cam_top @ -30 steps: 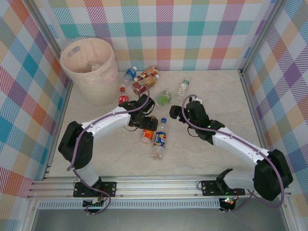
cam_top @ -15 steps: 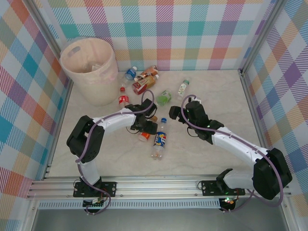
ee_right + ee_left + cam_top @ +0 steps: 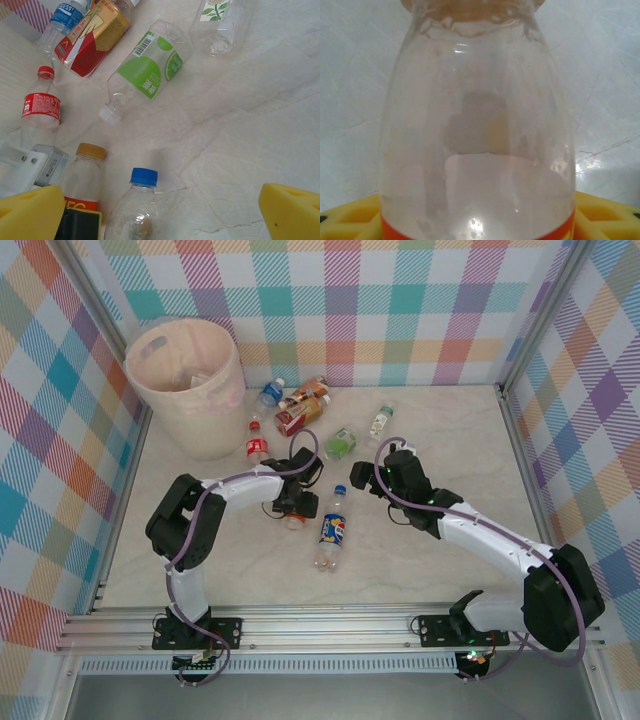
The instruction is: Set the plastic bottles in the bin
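An orange-label bottle with a tan cap lies on the table, and my left gripper is down over it. It is open, with a yellow pad on either side of the bottle's body. Seen from the right wrist, this bottle lies beside a blue-capped bottle. My right gripper is open and empty, hovering to the right of the blue-capped bottle. The pale bin stands at the back left. Near it lie a red-label bottle, a green-label bottle and several more.
A flower-label bottle lies right of the green one. A blue-label bottle and two brown-orange ones sit by the back wall. Plaid walls close in the table on three sides. The right half of the marble top is open.
The left gripper has come down over the orange-label bottle, and the arm's elbow has folded inward. The right arm has barely moved.
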